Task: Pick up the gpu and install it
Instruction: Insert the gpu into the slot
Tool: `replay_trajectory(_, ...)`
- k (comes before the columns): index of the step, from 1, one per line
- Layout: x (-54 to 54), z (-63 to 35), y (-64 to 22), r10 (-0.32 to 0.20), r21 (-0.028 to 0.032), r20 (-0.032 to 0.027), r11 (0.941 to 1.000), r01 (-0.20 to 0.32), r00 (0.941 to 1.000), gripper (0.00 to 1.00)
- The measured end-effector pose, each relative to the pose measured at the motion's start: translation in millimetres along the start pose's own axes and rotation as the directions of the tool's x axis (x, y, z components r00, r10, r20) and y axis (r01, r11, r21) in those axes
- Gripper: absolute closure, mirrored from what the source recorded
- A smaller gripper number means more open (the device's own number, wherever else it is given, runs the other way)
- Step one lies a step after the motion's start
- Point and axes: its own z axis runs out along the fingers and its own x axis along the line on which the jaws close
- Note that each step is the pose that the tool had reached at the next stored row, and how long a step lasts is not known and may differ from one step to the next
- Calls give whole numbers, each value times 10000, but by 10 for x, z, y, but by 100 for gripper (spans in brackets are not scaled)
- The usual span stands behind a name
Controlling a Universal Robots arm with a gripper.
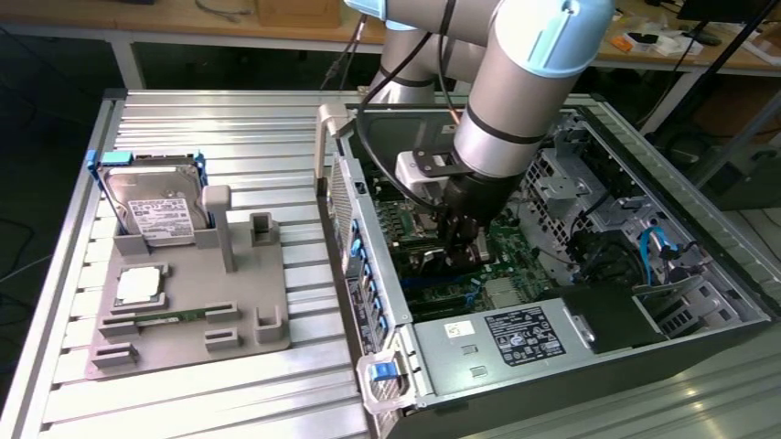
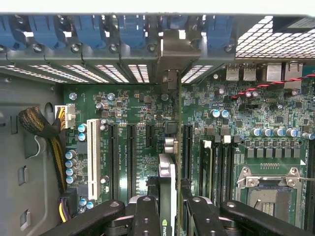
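Gripper (image 2: 167,209) is clamped on the gpu (image 2: 167,179). Its black fingers (image 2: 146,214) press both faces of the card, which stands edge-on btwn them w/ a green logo on its upper edge.

Wrist view gives the close detail. The gpu hangs over the green mobo (image 2: 236,113), running parallel to the black expansion slots (image 2: 132,157), w/ slots on either side of it. Its far end points at the case's rear wall, lined w/ blue slot clips (image 2: 88,29) and perforated covers. Seated or not: can't tell. A white slot (image 2: 92,152) sits beyond the black ones, next to a braided cable bundle (image 2: 42,130). The CPU socket (image 2: 268,184) lies on the card's other side.

Ext. view gives the layout, big to small:
- Aluminium slat table (image 1: 219,119) carries everything.
- Open PC case (image 1: 610,384) is at 3 o'clock of frame.
- Grey arm (image 1: 525,82) drops in from 12 o'clock and blocks the mobo's centre.
- PSU (image 1: 525,334) is at the case's 6 o'clock.
- Grey parts tray (image 1: 183,343) is at 9 o'clock of the case, well apart from the gripper.
- On the tray, the HDD (image 1: 153,210) is propped at its 12 o'clock, w/ a CPU (image 1: 138,283) at 6 o'clock of the HDD.
- RAM stick (image 1: 165,317) lies at 6 o'clock of the CPU.
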Motion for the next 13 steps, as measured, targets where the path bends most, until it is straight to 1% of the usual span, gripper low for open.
replay_trajectory(13, 3, 15, -1, -1, -1, -2, 10000, 1, 10000, 73)
